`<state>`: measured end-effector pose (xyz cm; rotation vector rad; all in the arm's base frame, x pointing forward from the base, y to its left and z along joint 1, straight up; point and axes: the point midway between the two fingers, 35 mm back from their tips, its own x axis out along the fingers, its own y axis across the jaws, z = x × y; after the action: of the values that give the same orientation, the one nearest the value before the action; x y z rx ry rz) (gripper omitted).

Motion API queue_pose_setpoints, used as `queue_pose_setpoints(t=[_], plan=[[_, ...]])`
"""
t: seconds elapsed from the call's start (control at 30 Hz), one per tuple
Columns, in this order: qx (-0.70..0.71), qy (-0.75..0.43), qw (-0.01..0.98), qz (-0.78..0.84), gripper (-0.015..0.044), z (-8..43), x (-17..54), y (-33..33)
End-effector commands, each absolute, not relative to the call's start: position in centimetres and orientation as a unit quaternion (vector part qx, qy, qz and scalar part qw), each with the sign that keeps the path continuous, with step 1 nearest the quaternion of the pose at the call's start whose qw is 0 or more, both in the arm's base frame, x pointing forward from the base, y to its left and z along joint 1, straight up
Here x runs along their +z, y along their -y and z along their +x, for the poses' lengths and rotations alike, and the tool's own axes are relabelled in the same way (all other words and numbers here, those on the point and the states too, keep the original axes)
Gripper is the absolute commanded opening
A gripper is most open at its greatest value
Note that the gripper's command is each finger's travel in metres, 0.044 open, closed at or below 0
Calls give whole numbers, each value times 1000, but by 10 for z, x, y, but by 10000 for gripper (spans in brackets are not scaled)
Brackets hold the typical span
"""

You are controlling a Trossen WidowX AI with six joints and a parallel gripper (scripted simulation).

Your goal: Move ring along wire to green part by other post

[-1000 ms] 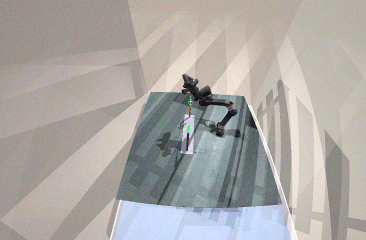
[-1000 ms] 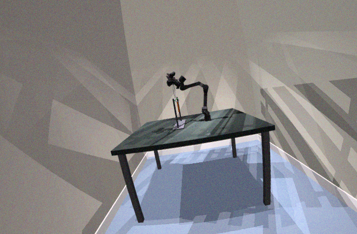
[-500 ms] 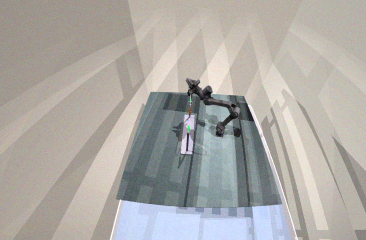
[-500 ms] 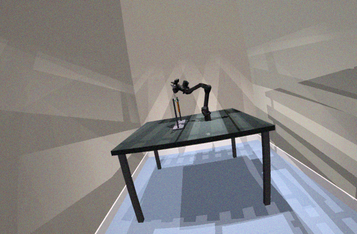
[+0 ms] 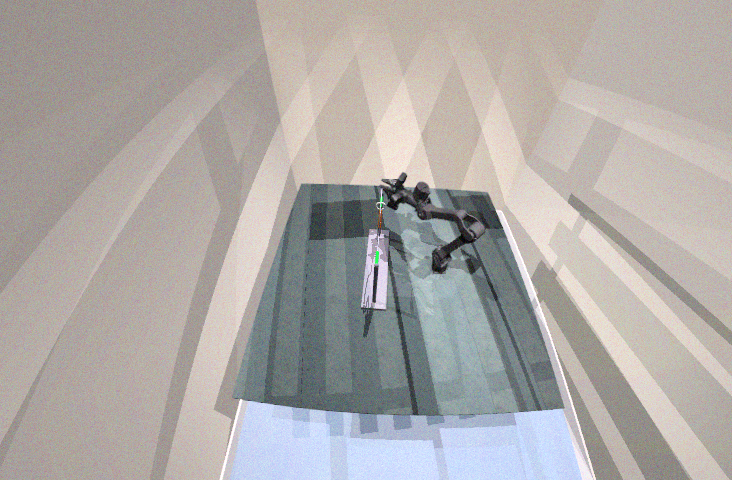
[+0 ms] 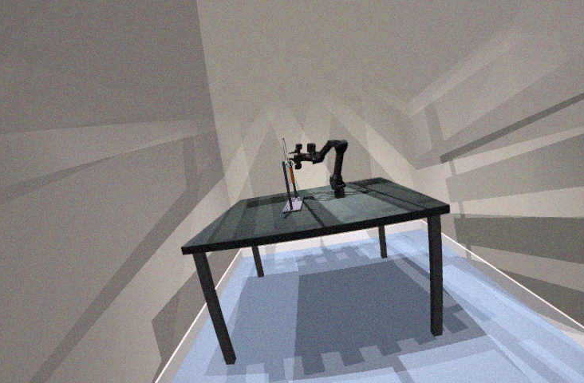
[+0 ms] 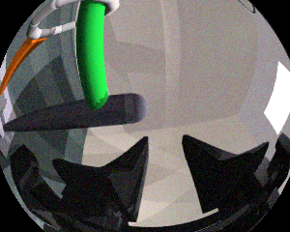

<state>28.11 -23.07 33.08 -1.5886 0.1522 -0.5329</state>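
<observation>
Claw [image 5: 382, 185] [image 6: 290, 155] [image 7: 166, 139] partly open, gripping nothing; ring [image 5: 376, 206] [image 6: 286, 165] [image 7: 55, 31] around wire, orange handle [image 5: 380, 219] [image 6: 292, 173] [image 7: 16, 63] hanging down

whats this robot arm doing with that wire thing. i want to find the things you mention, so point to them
The arm's gripper [image 5: 385, 185] [image 6: 291, 156] [image 7: 166, 139] is partly open beside the wire stand, with nothing between its fingers. The white ring [image 5: 380, 206] [image 7: 53, 32] hangs around the green part of the wire near the far post [image 7: 101, 112], its orange handle [image 5: 380, 219] [image 6: 292, 174] [image 7: 14, 64] pointing down. It looks like the ring has yet to be carried to the other post.
</observation>
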Motion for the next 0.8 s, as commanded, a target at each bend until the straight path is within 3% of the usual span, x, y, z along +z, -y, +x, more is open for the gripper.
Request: queue_pose_setpoints(t=[0.0,0.43,0.6,0.77], plan=[[-201,-71,733,-646,160,269,291,228],[-97,-86,939,-319,160,213,158,178],[-69,-86,981,-161,160,193,117,146],[-66,-85,985,-138,160,190,112,141]])
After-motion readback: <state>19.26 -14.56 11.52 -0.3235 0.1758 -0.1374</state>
